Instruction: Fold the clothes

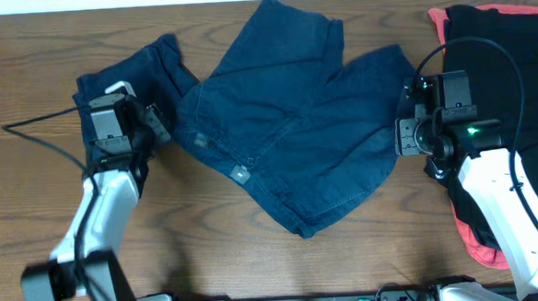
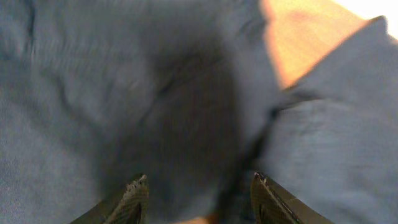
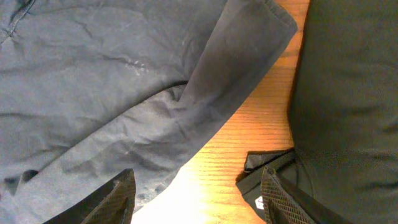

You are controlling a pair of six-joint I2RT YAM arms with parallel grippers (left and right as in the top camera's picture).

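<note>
Spreading across the table (image 1: 25,71), the shorts (image 1: 286,131) lie between two open, empty sets of jaws; we judge the right jaws nearer, just beside a leg hem, the left jaws over another pair (image 1: 145,69).

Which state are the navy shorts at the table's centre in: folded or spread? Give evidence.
Spread, not folded: the navy shorts lie open and rumpled on the wood, both legs splayed apart in the overhead view.

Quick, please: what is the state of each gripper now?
Left gripper: open, above the soft navy-blue fabric shorts, holding nothing.
Right gripper: open, holding nothing.
</note>
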